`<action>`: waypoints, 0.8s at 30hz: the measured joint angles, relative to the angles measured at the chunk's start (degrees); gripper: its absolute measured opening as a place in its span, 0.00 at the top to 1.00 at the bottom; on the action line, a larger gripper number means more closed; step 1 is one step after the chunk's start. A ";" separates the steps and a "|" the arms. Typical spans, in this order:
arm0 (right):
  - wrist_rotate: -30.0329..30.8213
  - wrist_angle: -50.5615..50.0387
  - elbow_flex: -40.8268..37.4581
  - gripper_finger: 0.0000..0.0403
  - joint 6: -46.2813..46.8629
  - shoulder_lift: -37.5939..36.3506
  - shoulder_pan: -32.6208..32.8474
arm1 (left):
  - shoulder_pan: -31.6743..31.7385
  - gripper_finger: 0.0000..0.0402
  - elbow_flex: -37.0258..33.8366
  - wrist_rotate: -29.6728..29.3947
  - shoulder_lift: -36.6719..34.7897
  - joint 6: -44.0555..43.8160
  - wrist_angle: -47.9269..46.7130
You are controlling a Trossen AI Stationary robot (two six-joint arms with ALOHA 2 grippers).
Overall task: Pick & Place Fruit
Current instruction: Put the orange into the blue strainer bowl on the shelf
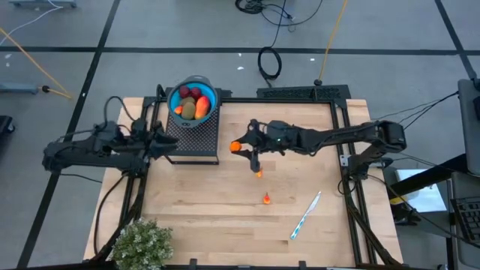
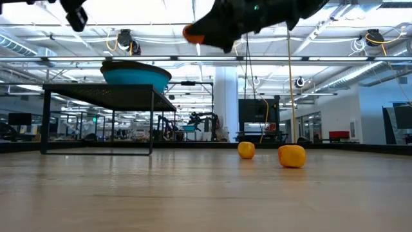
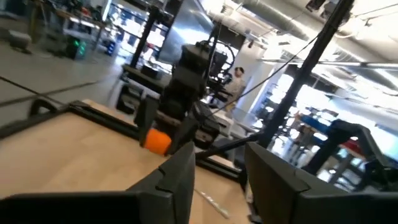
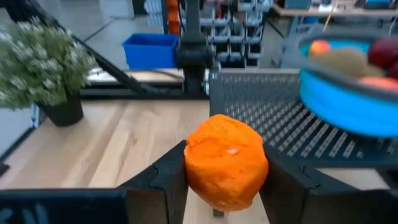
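My right fingers (image 4: pixel 227 180) are squeezed on a small orange fruit (image 4: pixel 226 163), up in the air above the tabletop (image 1: pixel 225 202), near the black mesh stand (image 1: pixel 196 139). A blue bowl (image 1: pixel 193 100) on that stand holds more fruit. Two little orange bits (image 2: pixel 291 156) sit on the wood. My left fingers (image 3: pixel 217 171) are apart and hold nothing, beside the stand.
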 joint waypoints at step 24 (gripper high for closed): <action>-4.95 -1.98 0.00 0.62 -5.98 -5.03 2.31 | -8.24 0.61 4.30 -4.64 29.87 -13.91 25.35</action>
